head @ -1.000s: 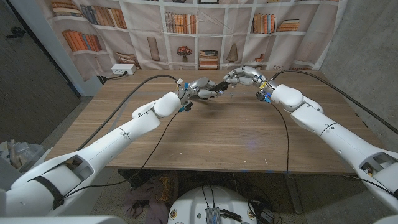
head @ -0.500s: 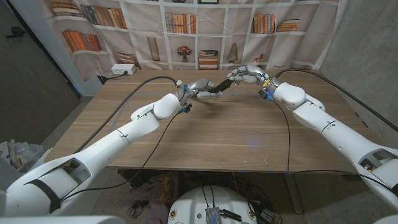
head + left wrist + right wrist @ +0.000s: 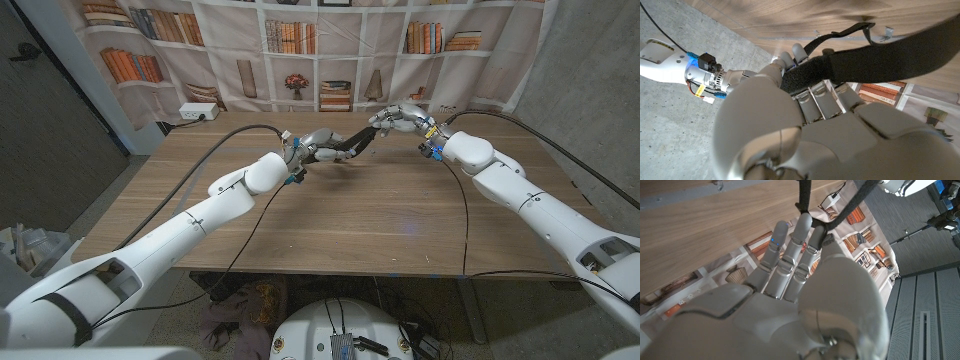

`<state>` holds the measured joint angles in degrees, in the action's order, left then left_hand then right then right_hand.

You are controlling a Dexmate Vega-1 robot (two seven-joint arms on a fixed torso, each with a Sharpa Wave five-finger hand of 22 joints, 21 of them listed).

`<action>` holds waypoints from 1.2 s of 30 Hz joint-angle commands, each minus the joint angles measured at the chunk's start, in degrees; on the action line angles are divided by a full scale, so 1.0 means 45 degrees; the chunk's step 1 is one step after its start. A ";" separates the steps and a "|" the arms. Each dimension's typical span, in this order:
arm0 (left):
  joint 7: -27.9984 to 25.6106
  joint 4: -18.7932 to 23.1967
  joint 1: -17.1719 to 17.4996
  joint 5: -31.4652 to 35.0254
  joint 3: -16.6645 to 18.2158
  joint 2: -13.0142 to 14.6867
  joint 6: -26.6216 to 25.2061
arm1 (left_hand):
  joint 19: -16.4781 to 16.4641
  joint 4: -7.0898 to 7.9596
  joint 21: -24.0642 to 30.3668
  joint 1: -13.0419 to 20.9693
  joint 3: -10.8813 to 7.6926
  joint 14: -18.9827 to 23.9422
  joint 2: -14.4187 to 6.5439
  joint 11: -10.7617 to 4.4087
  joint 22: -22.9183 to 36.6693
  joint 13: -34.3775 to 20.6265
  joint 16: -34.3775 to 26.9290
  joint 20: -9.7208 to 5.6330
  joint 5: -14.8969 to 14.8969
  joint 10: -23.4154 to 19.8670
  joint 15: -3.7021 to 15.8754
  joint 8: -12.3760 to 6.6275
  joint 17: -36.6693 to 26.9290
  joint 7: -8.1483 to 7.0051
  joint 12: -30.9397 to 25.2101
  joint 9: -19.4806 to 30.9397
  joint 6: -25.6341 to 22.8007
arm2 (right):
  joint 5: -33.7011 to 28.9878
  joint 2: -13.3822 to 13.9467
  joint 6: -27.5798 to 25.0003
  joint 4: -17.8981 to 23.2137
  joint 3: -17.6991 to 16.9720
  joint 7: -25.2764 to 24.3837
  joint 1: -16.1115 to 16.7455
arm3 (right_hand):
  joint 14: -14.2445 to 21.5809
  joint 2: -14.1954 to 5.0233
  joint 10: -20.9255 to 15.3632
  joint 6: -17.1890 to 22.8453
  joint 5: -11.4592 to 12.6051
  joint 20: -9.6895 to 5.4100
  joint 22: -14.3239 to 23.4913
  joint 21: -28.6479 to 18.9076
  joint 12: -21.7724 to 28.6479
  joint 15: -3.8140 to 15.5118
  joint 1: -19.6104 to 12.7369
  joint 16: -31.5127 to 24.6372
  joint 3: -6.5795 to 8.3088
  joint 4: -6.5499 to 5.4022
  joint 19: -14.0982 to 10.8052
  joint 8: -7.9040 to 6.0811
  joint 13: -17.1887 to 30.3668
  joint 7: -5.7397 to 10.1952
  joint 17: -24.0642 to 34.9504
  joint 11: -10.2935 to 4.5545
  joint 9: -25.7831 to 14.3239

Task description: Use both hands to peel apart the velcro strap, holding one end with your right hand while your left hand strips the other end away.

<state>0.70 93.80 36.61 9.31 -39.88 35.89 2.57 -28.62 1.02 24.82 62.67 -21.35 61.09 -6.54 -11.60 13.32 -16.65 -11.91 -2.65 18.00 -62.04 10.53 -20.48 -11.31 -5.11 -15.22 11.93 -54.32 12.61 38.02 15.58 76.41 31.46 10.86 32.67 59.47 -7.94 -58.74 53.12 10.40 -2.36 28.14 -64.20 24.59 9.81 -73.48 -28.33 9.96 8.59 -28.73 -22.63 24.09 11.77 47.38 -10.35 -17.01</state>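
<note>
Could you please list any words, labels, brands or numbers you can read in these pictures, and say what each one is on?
None can be read.
Yellow tag on the right arm's wrist wiring: too small to read.
Book spines on the bookshelf backdrop: blurred, no legible titles.
The velcro strap bears no visible print.

A wooden worktop (image 3: 330, 215) with pale brown grain fills the middle of the room. Behind its far edge hangs a printed backdrop (image 3: 300, 50) showing white bookshelves with rows of orange and brown books, a vase of flowers and a few ornaments. A white power strip (image 3: 199, 113) sits at the foot of that backdrop, on the worktop's far left corner. On the left stands a dark grey wall panel (image 3: 50, 130); on the right rises a bare grey concrete wall (image 3: 590, 90). The floor (image 3: 140, 170) is grey concrete. A crumpled cloth (image 3: 235, 305) lies on the floor under the worktop's near edge. Light is even and soft.
</note>
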 commanded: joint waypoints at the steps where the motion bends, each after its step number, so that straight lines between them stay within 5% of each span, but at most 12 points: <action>1: -0.0078 -0.0004 0.0057 0.0075 0.0038 0.0083 0.0064 | 0.0010 0.0027 0.0105 0.0001 0.0056 -0.0020 -0.0082 -0.0011 0.0028 -0.0040 0.0021 -0.1791 0.0070 0.0088 0.0538 -0.0002 -0.0039 -0.0042 0.0051 0.0023 0.0067 | 0.0048 -0.0027 -0.0222 -0.0463 -0.0008 -0.0005 -0.0298 | 0.0121 0.0049 0.0079 0.0043 0.0020 -0.1982 -0.0012 0.0026 0.0033 0.0872 -0.0053 0.0057 0.0073 -0.0026 -0.0088 0.0095 0.0046 -0.0078 0.0039 -0.0005 -0.0049; 24: -0.0314 0.0104 0.0352 -0.0037 0.0207 0.0155 0.0109 | 0.0046 0.0083 0.0173 -0.0020 0.0070 -0.0061 -0.0135 -0.0017 0.0024 -0.0074 0.0023 -0.1793 0.0086 0.0147 0.0534 0.0042 -0.0050 0.0027 0.0107 0.0084 0.0157 | 0.0259 0.0152 -0.0570 -0.0457 -0.0097 -0.0087 -0.0321 | 0.0151 0.0058 0.0059 -0.0012 0.0006 -0.2002 -0.0161 0.0011 0.0040 0.0875 -0.0052 0.0194 0.0093 -0.0054 -0.0043 0.0181 0.0046 -0.0111 0.0063 -0.0014 -0.0081; 28: -0.0618 -0.0137 0.0438 -0.0210 0.0299 -0.0024 0.0449 | -0.0118 0.0109 0.0430 0.0168 -0.0139 0.0118 -0.0655 -0.0034 0.0095 -0.0223 -0.0107 -0.1328 0.0132 0.0169 0.0597 0.0145 -0.0159 0.0040 0.0088 0.0224 0.0528 | 0.0283 0.0150 -0.0577 -0.0422 -0.0089 -0.0067 -0.0310 | 0.0184 0.0061 0.0061 -0.0023 0.0002 -0.2006 -0.0179 -0.0006 0.0039 0.0875 -0.0053 0.0198 0.0094 -0.0056 -0.0041 0.0191 0.0044 -0.0114 0.0081 -0.0014 -0.0094; 30: -0.1116 -0.0205 0.0549 0.0004 0.0337 -0.0123 0.0580 | -0.0502 -0.0092 0.1130 0.0650 -0.0370 0.2086 -0.0883 0.0003 0.0432 -0.0937 -0.1152 -0.0853 0.0038 0.0546 0.0670 0.0090 -0.0856 -0.0099 -0.0198 0.0544 0.0779 | 0.0307 0.0120 -0.0566 -0.0439 -0.0078 -0.0050 -0.0314 | 0.0193 0.0054 0.0064 -0.0020 0.0002 -0.2006 -0.0193 0.0000 0.0032 0.0875 -0.0055 0.0201 0.0100 -0.0059 -0.0035 0.0192 0.0035 -0.0114 0.0088 -0.0014 -0.0101; 33: -0.1161 -0.0364 0.0503 0.0022 0.0324 -0.0155 0.0828 | -0.0907 -0.0518 0.1899 0.1117 -0.0149 0.2586 -0.0777 0.0223 0.0809 -0.1791 -0.2069 -0.0318 -0.0197 0.0689 0.0642 0.0019 -0.2030 0.0197 -0.0641 0.0966 0.0874 | 0.0323 0.0079 -0.0508 -0.0486 -0.0060 -0.0026 -0.0324 | 0.0184 0.0056 0.0055 -0.0032 -0.0001 -0.2012 -0.0213 -0.0020 0.0032 0.0876 -0.0058 0.0250 0.0103 -0.0060 -0.0034 0.0204 0.0030 -0.0119 0.0065 -0.0014 -0.0116; 36: -0.1026 -0.0588 0.0345 0.0067 0.0244 -0.0177 0.1067 | -0.1765 -0.0693 0.2775 0.1392 0.0034 0.2365 -0.0799 0.0476 0.1071 -0.2545 -0.2738 -0.0481 -0.0330 0.0855 0.0628 -0.0052 -0.3168 0.0520 -0.0956 0.1418 0.0898 | 0.0351 0.0058 -0.0482 -0.0506 -0.0054 -0.0001 -0.0324 | 0.0207 0.0056 0.0057 -0.0050 -0.0003 -0.2014 -0.0230 -0.0026 0.0032 0.0876 -0.0063 0.0253 0.0107 -0.0060 -0.0029 0.0219 0.0031 -0.0132 0.0079 -0.0014 -0.0121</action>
<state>-2.25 93.36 38.50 9.26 -38.71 35.96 4.12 -33.74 -1.23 34.23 67.05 -21.66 71.96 -9.96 -10.42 17.04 -25.21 -21.75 -2.98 16.90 -58.43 13.40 -20.18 -21.57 -4.02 -18.18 16.65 -50.04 13.80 38.47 13.21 74.15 31.16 10.54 31.09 59.83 -7.94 -58.24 52.90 10.19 -2.37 27.08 -64.03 24.59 9.96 -73.47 -27.45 10.19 8.34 -28.72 -21.81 24.16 11.56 47.55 -10.23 -17.44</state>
